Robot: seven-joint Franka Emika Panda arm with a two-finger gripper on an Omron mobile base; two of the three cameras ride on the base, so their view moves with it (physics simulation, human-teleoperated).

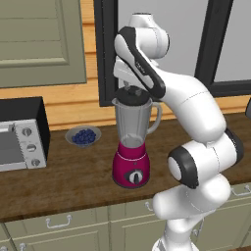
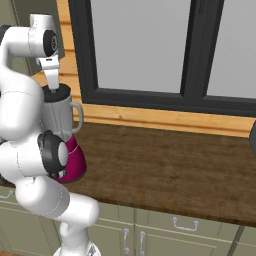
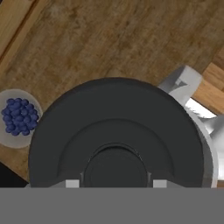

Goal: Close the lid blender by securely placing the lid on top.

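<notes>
The blender (image 1: 131, 147) stands on the wooden counter, a magenta base with a dark dial under a clear grey jar with handle and spout. The black round lid (image 1: 133, 96) lies at the jar's mouth; I cannot tell whether it is fully seated. My gripper (image 1: 132, 90) points straight down on it, shut on the lid's centre knob. In the hand view the lid (image 3: 116, 131) covers most of the jar, with the handle (image 3: 181, 83) peeking out beyond it. From the right base view the lid (image 2: 56, 91) caps the jar (image 2: 59, 117) under the gripper (image 2: 53, 83).
A grey bowl of blueberries (image 1: 83, 136) sits left of the blender, also in the hand view (image 3: 17, 117). A black-and-silver toaster oven (image 1: 22, 133) stands at the far left. A dark window frame (image 1: 105, 54) rises behind the counter (image 2: 165, 165).
</notes>
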